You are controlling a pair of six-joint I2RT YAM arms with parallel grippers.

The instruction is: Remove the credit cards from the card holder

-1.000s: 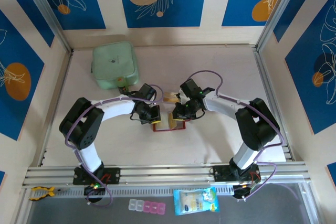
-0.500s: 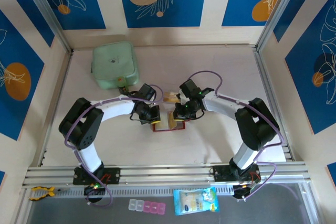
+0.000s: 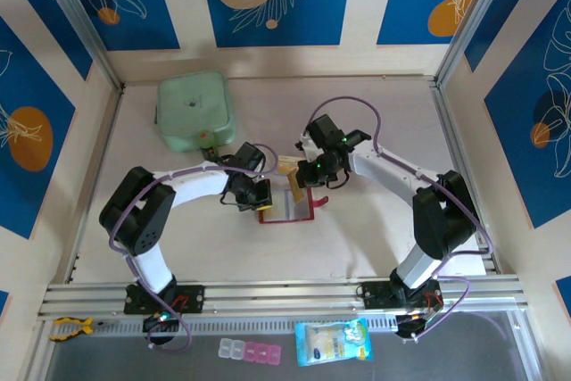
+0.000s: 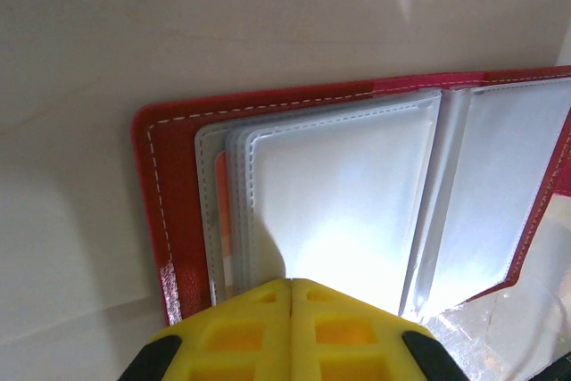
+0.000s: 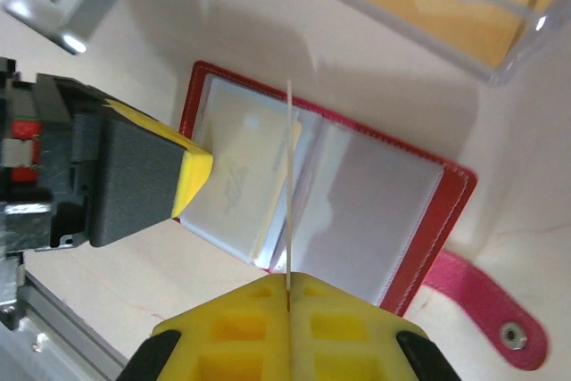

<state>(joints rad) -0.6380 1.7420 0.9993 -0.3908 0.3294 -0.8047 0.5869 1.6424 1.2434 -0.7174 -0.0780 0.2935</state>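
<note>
Red card holder's (image 3: 290, 208) near edge borders open tabletop (image 3: 294, 256).

The top camera looks down over the whole bench (image 3: 357, 247); both wrist cameras sit close above the card holder (image 4: 169, 220).

card holder (image 3: 294, 212) on table (image 3: 375, 104), container (image 3: 194, 111) behind, leftward

Card holder (image 3: 290, 211): crowded from 9 round to 1, open from 3 to 7.
Left gripper (image 3: 264, 203) blocks 9. Clear case (image 3: 287, 164) and right gripper (image 3: 302, 183), clamped on an edge-up card (image 5: 288, 176), block 12. Green container (image 3: 194, 111) sits well off at 10. Bare table (image 3: 375, 238) elsewhere.
</note>
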